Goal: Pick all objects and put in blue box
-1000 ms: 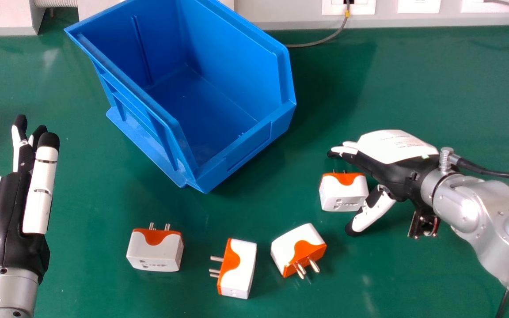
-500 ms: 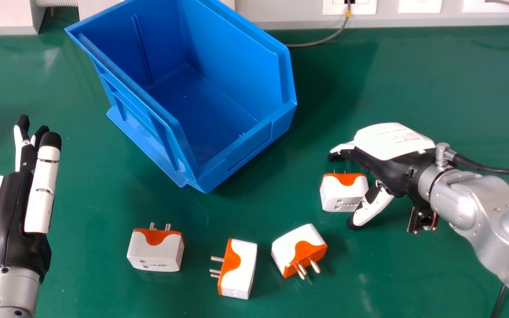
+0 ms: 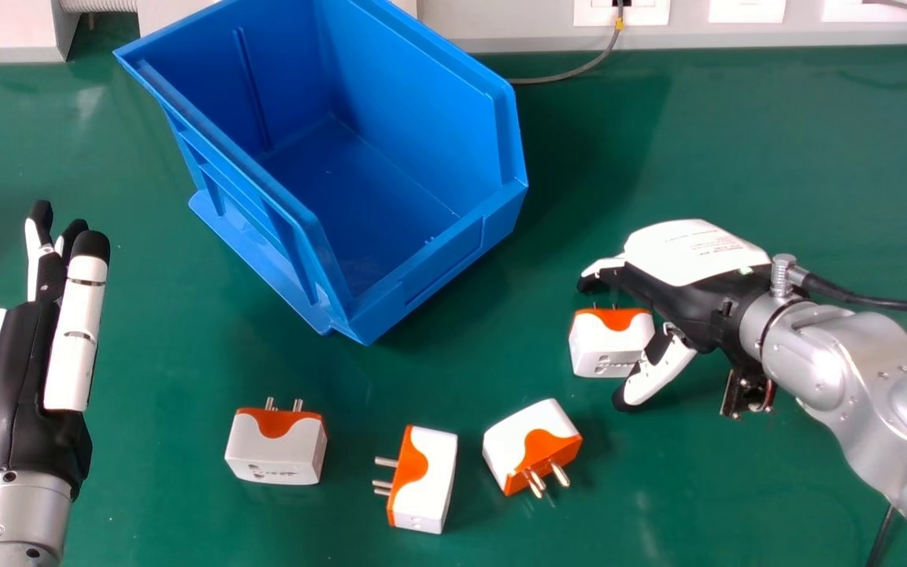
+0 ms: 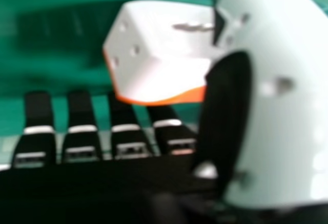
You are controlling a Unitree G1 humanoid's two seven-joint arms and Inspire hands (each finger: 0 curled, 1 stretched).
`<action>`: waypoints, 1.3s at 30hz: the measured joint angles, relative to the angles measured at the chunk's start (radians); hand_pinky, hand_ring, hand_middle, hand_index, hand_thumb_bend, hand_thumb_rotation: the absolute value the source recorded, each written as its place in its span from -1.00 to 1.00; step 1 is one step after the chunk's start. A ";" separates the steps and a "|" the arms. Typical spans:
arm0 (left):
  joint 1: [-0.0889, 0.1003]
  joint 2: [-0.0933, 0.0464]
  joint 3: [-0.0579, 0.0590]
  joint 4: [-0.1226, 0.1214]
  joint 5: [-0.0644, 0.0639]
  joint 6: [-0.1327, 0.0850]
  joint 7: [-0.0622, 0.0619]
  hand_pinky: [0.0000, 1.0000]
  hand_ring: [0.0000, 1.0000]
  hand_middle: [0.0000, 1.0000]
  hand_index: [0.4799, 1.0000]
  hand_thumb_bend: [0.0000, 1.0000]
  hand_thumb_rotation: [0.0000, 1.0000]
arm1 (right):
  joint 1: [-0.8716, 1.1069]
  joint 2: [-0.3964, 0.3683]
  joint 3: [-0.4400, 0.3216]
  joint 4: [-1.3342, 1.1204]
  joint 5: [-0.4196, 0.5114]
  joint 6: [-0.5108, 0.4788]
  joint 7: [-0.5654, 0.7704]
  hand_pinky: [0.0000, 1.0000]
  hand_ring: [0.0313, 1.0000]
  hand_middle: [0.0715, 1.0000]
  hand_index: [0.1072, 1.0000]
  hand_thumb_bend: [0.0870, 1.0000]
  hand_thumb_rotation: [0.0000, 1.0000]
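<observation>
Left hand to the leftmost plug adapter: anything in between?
Only bare green tabletop between the left hand and the leftmost plug adapter; the head view shows that stretch.

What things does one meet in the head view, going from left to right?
Left hand → white-and-orange adapter with pins pointing away → adapter with pins pointing left → adapter with pins pointing near → right hand.

There are four white-and-orange plug adapters and one blue box.
</observation>
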 measured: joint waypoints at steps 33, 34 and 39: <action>-0.009 0.000 -0.005 -0.006 0.007 0.029 0.003 1.00 1.00 1.00 1.00 -0.20 1.00 | -0.006 0.004 0.023 0.005 -0.026 -0.029 -0.034 0.19 0.33 0.39 0.35 -0.04 -0.48; -0.009 0.000 -0.005 -0.006 0.007 0.031 0.003 1.00 1.00 1.00 1.00 -0.21 1.00 | -0.007 0.004 0.025 0.010 -0.029 -0.033 -0.040 0.08 0.19 0.24 0.24 -0.05 -0.53; -0.013 0.000 -0.005 -0.007 0.006 0.039 0.003 1.00 1.00 1.00 1.00 -0.22 1.00 | -0.018 0.012 0.027 0.051 -0.030 -0.053 -0.097 -0.30 -0.24 -0.21 -0.01 -0.09 -0.65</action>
